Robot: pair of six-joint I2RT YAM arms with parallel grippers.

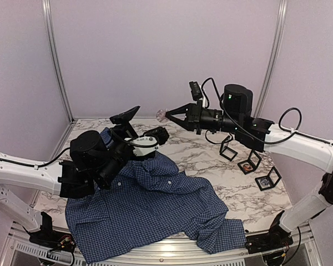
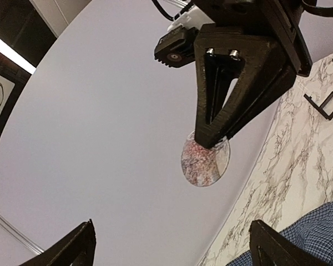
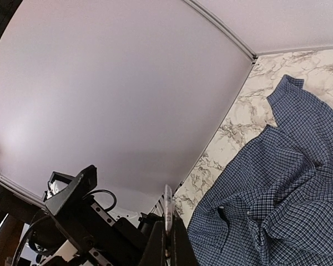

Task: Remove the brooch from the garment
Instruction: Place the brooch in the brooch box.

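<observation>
Tabletop: white marble pattern with grey veins, seen in all three views.
Far black frame: small, square, tilted on edge; looks empty.
Middle black frame: same kind; holds a small orange-brown piece.
Near black frame: same kind; holds a small bluish piece.
Layout: the three frames sit in a row on the right of the tabletop, just beside one another.
Back wall: plain pale lilac panel.
Left post: silver metal upright at the wall corner.
Right post: matching upright.
Front rail: silver metal along the near edge.

The top camera looks down from behind over the whole table; each wrist camera, low and close, tilts up at the wall, shirt at four o'clock
</observation>
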